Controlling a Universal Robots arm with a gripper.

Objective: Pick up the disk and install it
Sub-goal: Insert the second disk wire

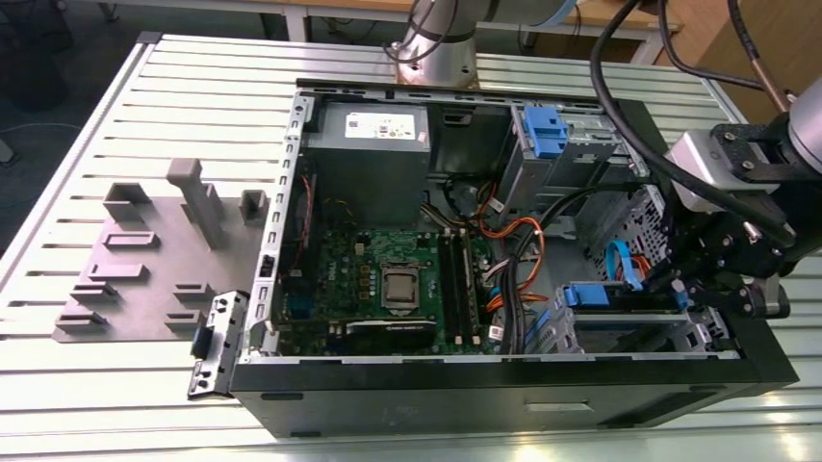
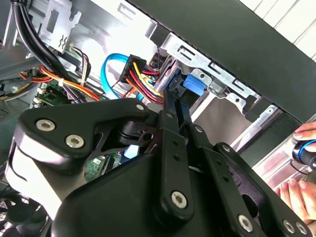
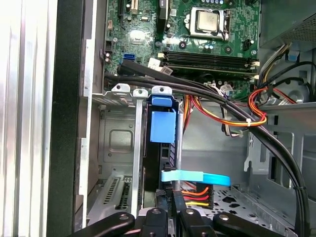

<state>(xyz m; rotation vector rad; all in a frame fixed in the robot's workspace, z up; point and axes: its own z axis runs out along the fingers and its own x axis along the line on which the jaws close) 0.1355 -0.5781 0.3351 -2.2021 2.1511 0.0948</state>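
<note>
Partly hidden, the disk (image 3: 159,148) stands in its bay, gripper (image 3: 174,200) clamped on it.

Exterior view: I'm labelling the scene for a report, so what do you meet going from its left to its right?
Grey fixture plate → detached side bracket → power-supply box → motherboard → orange cables → blue-tabbed drive cage → gripper.

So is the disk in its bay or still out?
In. The disk stands on edge in the cage slot, cables plugged at its end, with the gripper at that end.
</note>
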